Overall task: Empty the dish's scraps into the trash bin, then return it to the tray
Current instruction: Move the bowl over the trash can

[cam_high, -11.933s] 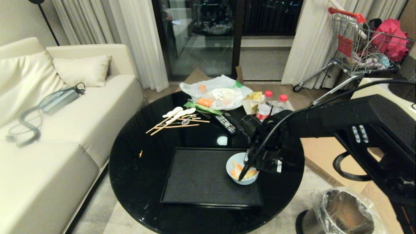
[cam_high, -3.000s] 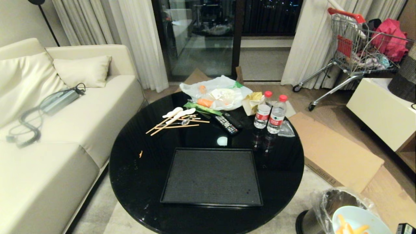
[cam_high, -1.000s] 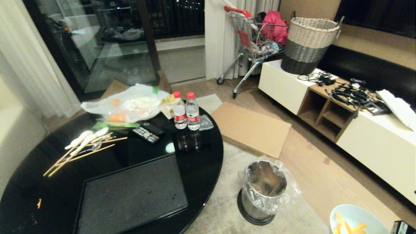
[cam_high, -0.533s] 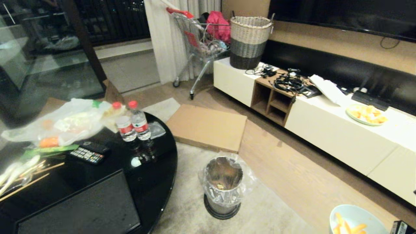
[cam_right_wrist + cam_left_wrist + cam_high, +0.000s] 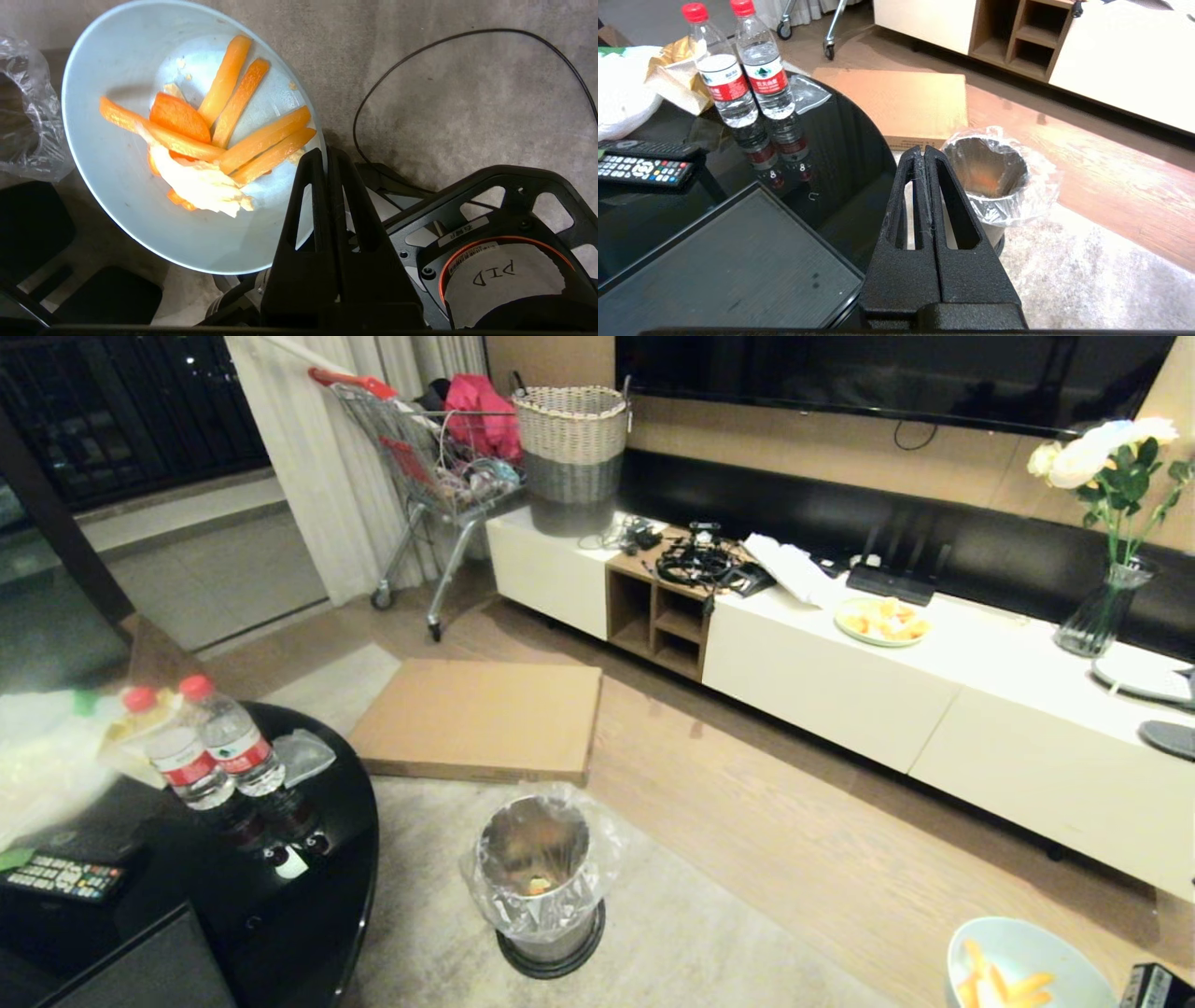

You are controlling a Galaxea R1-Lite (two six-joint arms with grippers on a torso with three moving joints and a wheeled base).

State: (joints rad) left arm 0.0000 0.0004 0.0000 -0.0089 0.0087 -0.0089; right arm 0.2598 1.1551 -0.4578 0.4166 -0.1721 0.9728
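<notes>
Shiny metal is what stands out in the head view: the trash bin (image 5: 540, 887), lined with a crinkly clear bag, is parked on the rug just beside the black round table (image 5: 308, 859), and the dish (image 5: 1025, 964) is seen at the bottom right corner, well apart from the bin, so nothing can be tipped in yet. In the left wrist view, the left gripper (image 5: 923, 161) is seen pressed fully together with nothing in it, hanging over the table edge near the tray (image 5: 728, 268), which is left bare, presumably so the bowl can be set back there later. In the right wrist view, the bowl's rim is pinched tight by the right gripper (image 5: 325, 161), and the scraps (image 5: 210, 135), orange strips plus a pale lump, are piled inside it; the dish is held roughly level, probably so nothing gets spilled on the rug before the bin is reached.
</notes>
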